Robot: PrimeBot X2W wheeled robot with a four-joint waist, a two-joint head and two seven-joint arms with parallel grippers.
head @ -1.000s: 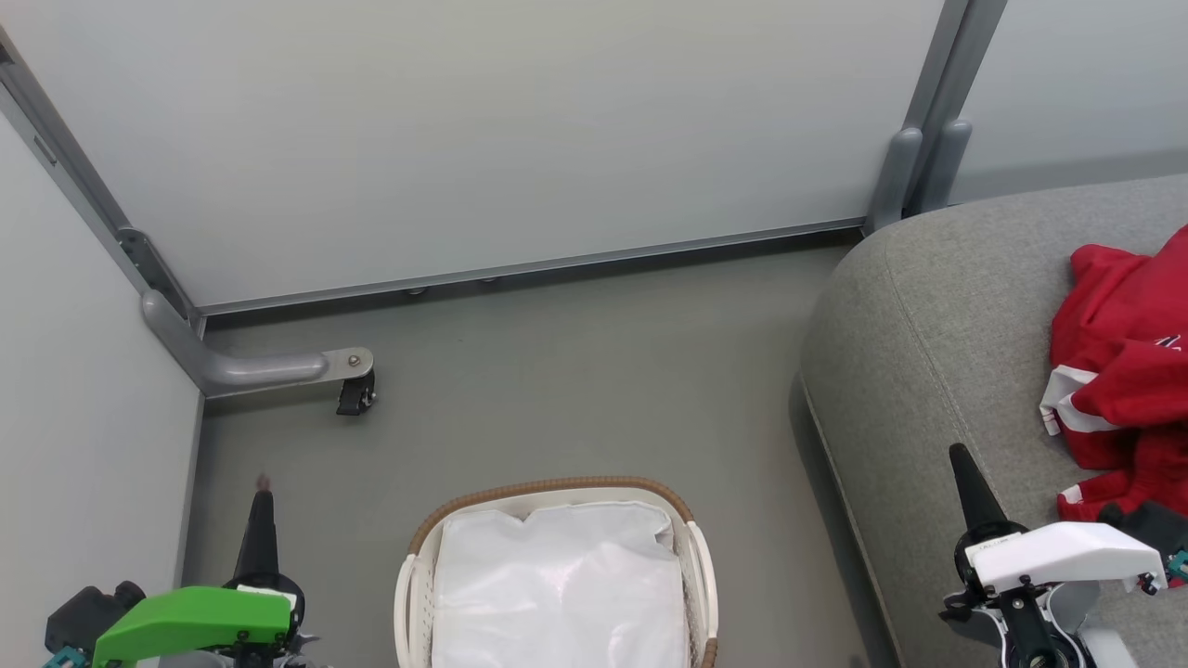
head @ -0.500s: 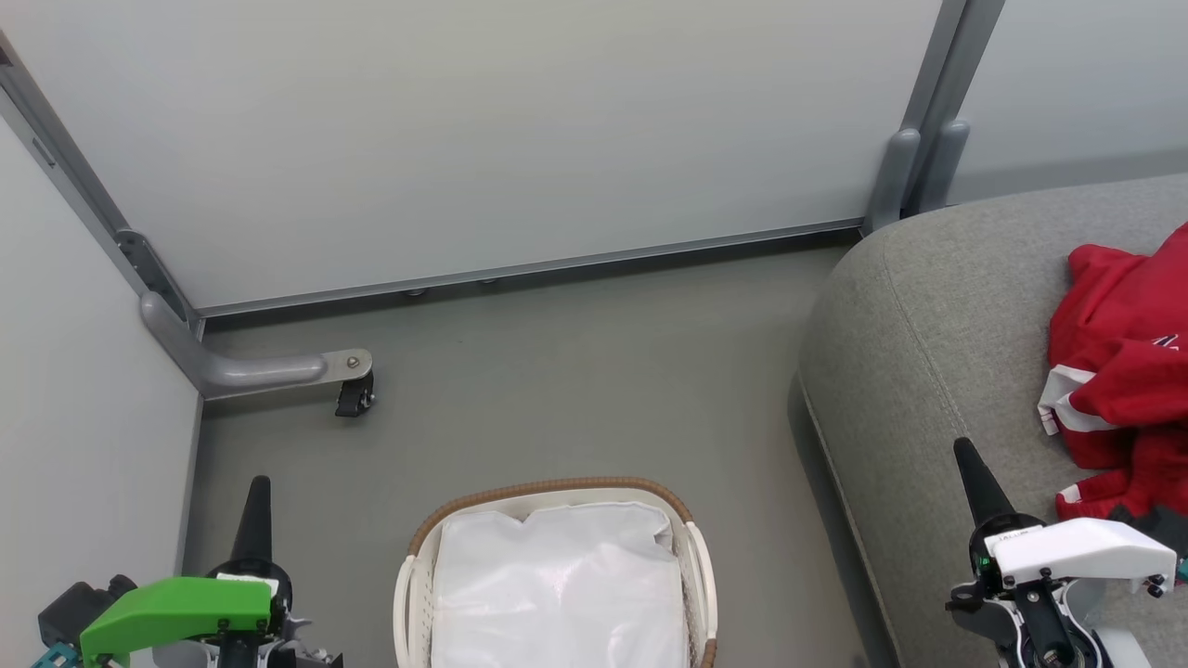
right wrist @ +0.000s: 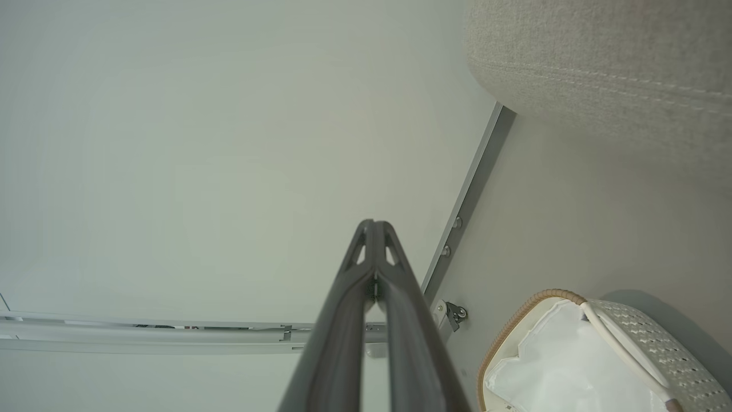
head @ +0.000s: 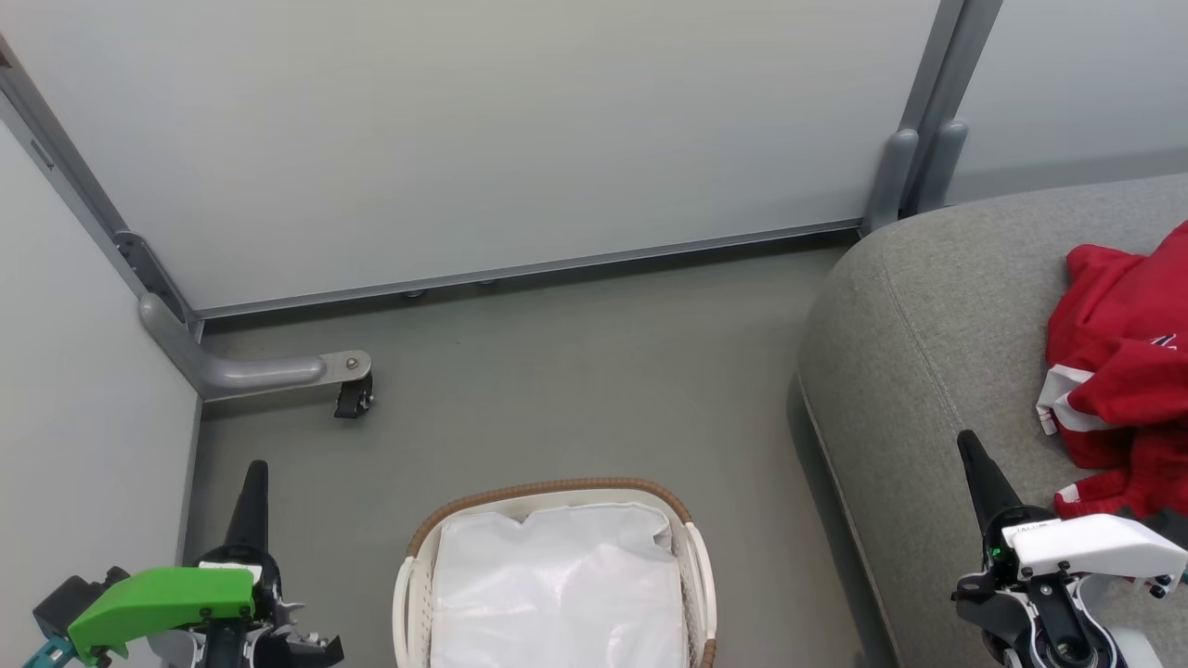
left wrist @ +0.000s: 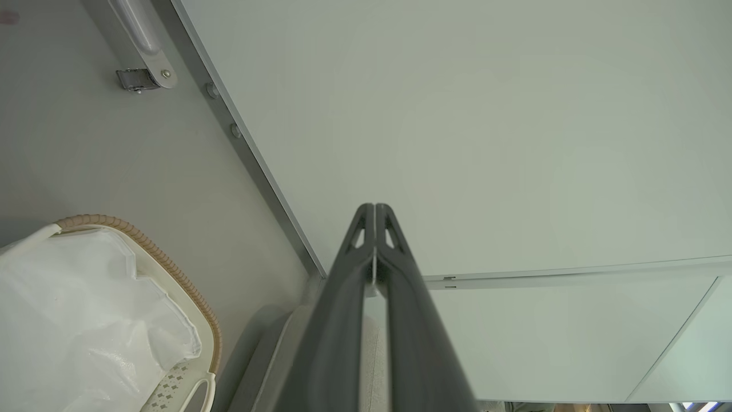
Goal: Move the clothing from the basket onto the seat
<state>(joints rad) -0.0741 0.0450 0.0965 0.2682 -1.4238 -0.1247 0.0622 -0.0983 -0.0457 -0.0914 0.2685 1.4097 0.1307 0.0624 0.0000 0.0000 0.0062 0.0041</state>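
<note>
The basket (head: 548, 484) stands on the grey floor (head: 575, 371), with its brown woven rim turned towards the pale wall panel (head: 520, 139) beyond it. A white liner bag (head: 557, 594) lies crumpled in the basket and covers all of its inside that shows.

The clothing (head: 1118, 353) lies well to the right of the basket, heaped on the seat (head: 928, 334). It is a red bundle with white stripes and trim, and the picture's edge cuts it off. The seat's rounded corner comes near the basket's right side but stays apart from it, with a strip of floor between them.

The left pincer (head: 255, 473) hovers to the left of the basket and apart from it, above the floor. It is narrow and holds nothing. In the left wrist view its two dark fingers (left wrist: 349, 297) meet at the tips with only a hairline slit between them, and the basket's rim and bag show off to one side.

The right pincer (head: 970, 445) hangs to the right of the basket, between it and the clothing, and shows against the seat's near part. It too is narrow and empty. In the right wrist view its fingers (right wrist: 343, 320) press together at the tips, with the basket's white handle and perforated wall off to one side.

A grey metal foot with a small black caster (head: 355, 397) stands on the floor beyond the basket and to its left, well apart from it
</note>
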